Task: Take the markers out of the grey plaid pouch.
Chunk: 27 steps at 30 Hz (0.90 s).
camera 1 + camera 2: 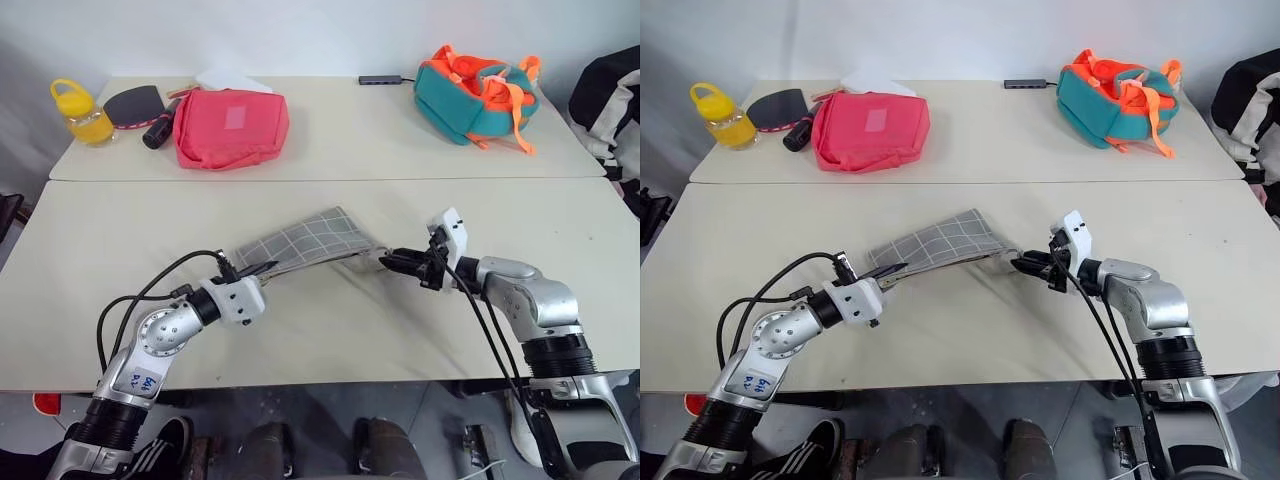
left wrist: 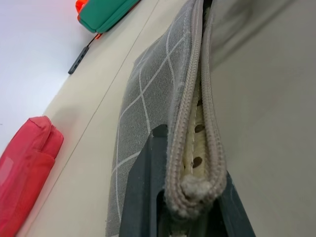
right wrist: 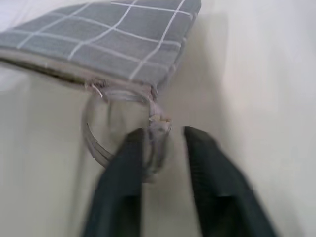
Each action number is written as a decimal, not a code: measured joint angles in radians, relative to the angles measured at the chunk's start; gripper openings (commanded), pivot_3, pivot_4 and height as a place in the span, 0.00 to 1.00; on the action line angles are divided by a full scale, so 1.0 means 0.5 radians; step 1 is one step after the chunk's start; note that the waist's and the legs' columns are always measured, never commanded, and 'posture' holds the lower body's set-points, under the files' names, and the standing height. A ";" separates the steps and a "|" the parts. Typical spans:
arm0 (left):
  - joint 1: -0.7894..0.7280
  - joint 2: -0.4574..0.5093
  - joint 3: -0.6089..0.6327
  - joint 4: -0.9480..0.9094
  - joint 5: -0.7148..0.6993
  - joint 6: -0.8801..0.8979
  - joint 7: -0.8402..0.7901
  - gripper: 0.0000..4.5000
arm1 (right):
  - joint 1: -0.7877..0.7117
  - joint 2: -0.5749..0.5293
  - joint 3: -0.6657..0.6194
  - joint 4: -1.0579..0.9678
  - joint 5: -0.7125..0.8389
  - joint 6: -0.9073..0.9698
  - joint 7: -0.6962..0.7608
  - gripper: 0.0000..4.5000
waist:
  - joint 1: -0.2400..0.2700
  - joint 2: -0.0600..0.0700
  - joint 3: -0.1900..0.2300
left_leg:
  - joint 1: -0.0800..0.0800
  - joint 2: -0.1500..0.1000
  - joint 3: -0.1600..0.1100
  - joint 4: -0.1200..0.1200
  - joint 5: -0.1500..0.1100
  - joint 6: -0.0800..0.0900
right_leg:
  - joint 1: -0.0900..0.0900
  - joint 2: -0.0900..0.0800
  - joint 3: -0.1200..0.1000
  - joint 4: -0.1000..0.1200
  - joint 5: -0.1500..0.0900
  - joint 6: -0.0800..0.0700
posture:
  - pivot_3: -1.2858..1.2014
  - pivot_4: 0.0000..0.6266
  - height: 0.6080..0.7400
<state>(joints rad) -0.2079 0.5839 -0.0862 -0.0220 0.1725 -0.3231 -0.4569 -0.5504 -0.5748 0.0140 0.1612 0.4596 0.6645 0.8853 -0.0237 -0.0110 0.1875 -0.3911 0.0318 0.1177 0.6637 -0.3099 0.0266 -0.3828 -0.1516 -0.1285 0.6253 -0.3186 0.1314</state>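
At centre left of the head view, the left gripper (image 1: 262,268) is clamped on one end of the pouch (image 1: 312,238), lifting it off the near table (image 1: 120,240). Right of centre, the right gripper (image 3: 160,140) has its fingers parted around the ring pull (image 3: 106,131) at the pouch's other end. The zip gapes, showing spotted lining; the markers are hidden.

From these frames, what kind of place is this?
Probably a lab or test room, not a home: two plain tables pushed together against a bare white wall, with staged props on them, a pink-red bag and a teal-orange backpack.
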 measured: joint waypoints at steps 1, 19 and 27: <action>-0.002 -0.007 0.004 -0.002 -0.031 0.027 -0.015 0.00 | 0.013 -0.048 -0.008 -0.032 0.003 -0.001 0.035 0.61 | 0.002 0.000 0.000 | 0.000 0.000 0.000 0.000 0.000 0.000 | 0.000 0.000 0.000 0.000 0.000 0.000 | 0.52 0.24 1.00; -0.218 -0.131 0.011 -0.092 -0.349 0.499 -0.283 0.00 | 0.014 0.292 0.339 -0.678 -0.254 -0.520 -0.090 0.00 | 0.021 0.000 0.000 | -0.001 -0.002 0.000 0.002 0.000 0.000 | 0.000 0.001 0.001 0.000 0.001 0.001 | 0.52 0.24 1.00; -0.217 -0.134 -0.003 -0.092 -0.345 0.517 -0.298 0.00 | 0.007 0.235 0.431 -0.502 -0.571 -0.894 -0.088 0.00 | 0.037 0.000 0.000 | 0.000 0.000 0.000 0.004 0.001 0.000 | 0.001 0.003 0.001 0.000 0.001 0.001 | 0.52 0.24 1.00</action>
<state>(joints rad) -0.3165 0.5169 -0.0877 -0.0682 0.0001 -0.0648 -0.6057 -0.5470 -0.4573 0.2296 -0.0900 0.1742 0.2177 0.8412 -0.0055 -0.0110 0.1875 -0.3912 0.0317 0.1179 0.6659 -0.3096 0.0265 -0.3824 -0.1502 -0.1279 0.6253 -0.3184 0.1320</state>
